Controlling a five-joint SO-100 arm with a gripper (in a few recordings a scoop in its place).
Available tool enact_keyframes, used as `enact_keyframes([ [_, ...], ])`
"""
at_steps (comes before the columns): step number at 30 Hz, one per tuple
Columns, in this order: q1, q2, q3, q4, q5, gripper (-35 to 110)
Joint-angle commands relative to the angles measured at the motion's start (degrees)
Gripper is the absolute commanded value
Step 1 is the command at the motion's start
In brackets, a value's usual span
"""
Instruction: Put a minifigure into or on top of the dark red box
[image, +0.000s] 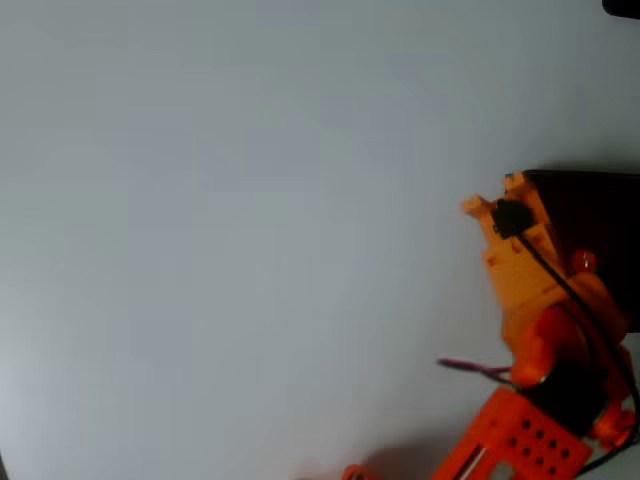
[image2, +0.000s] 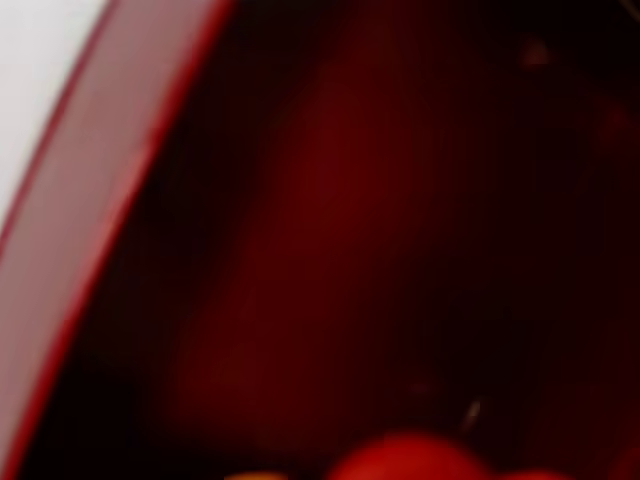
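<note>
You can't tell from these pictures how your fingers stand. In the wrist view a blurred bright red blob (image2: 410, 458) sits at the bottom edge, where the fingers would be. It may be the minifigure, but it is too soft and too cropped to be sure, and no finger edge shows around it. So treat the grip as unknown until you get a cleaner look.

Just beyond that blob, the wrist view looks straight into the box (image2: 90, 210): its dark red wall runs up the left side as a slanted band, with pale table (image2: 35, 60) outside it at the top left, and the rest is the near-black inside. That puts the wrist camera over the opening, near the left wall as this view shows it.

From above, the gripper (image: 585, 262) lies over the box at the right edge of the picture, where the orange arm (image: 520, 260) reaches in and covers part of the dark interior. A small red spot shows there against the dark, too small to name. The rest of the table is bare and grey.

My judgement is that you are at the release step. To do it well, move a little away from the wall, toward the dark middle, so the figure cannot catch on the rim or tip outside. Keep the wrist steady, open slowly, and confirm in the wrist view that the red shape drops free before lifting. Lift straight up so the arm does not nudge the wall.
</note>
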Motion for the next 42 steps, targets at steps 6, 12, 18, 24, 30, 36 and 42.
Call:
enact_keyframes([
  [6,2.11,-14.77,-12.04,-1.14,-1.67,0],
  [12,2.81,-20.48,-14.77,-1.41,-2.11,2],
  [18,2.90,-19.51,-14.15,0.00,-2.64,18],
  [24,1.49,-11.95,-9.05,1.05,-2.55,19],
  [30,-1.41,-1.05,-2.11,4.83,-3.52,18],
  [36,-7.38,11.16,7.73,6.77,-3.16,19],
  [42,-15.21,26.81,19.60,6.68,-0.88,19],
])
